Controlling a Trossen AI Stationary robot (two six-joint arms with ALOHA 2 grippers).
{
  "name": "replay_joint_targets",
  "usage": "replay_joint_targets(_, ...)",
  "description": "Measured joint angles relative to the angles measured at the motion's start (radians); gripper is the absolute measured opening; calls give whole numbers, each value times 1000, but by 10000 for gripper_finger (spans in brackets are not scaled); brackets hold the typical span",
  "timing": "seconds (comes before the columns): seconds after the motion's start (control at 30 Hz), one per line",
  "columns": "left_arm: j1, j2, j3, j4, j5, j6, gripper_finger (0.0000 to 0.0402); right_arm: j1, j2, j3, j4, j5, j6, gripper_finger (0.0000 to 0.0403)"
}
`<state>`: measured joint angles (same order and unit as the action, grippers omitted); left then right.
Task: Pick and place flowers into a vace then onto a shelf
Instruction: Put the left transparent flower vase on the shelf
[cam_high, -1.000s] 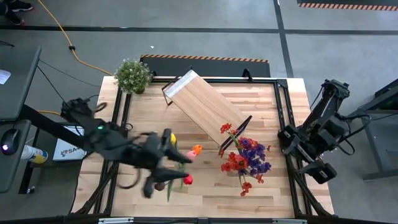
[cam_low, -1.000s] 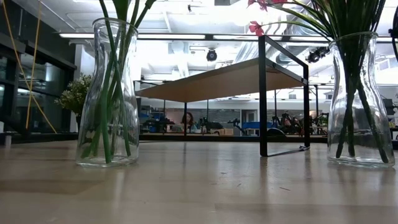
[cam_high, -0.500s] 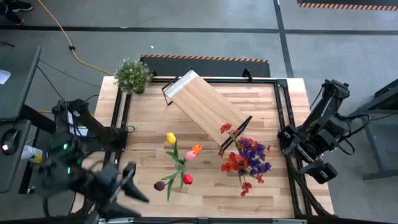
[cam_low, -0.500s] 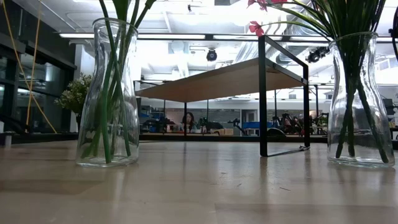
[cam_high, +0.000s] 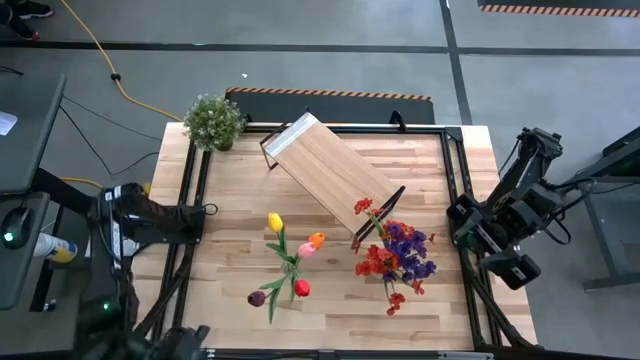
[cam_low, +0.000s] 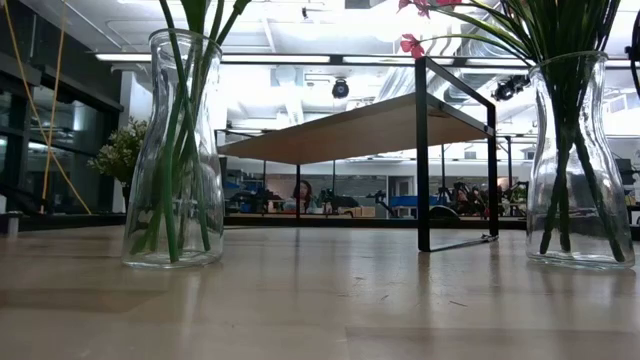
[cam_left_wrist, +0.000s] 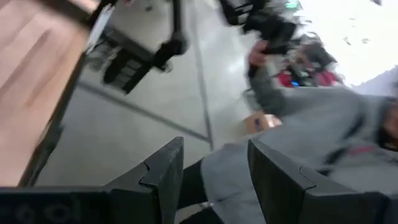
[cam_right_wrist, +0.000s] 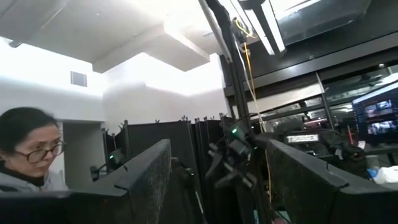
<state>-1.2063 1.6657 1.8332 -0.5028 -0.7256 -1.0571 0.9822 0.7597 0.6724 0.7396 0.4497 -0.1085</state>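
Butcher-block tabletop carries two glass vases of flowers, tulips on our left, red and purple sprays on our right, beside the shelf lying at an angle. We keep the left jaws off the front left corner, parted and empty, well apart from the tulips. The right jaws sit high above the table's right side, parted, empty, near the sprays.

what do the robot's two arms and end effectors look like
Both arms are dark, near-black jointed links. The right arm is blocky, with black cables looping off it. The left arm carries small green lights. Each end effector has two flat, angular black fingers, seen on the left end effector and the right end effector.
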Motion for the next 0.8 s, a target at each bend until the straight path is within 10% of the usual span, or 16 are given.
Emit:
replay_joint_targets(0.4, -5, 139, 0, -380, 60, -543, 211, 0, 0, 0, 0, 18, 0, 255)
replay_joint_targets(0.8, -4, 221, 0, -693, 76, -777, 211, 0, 11, 0, 2, 20, 49, 255)
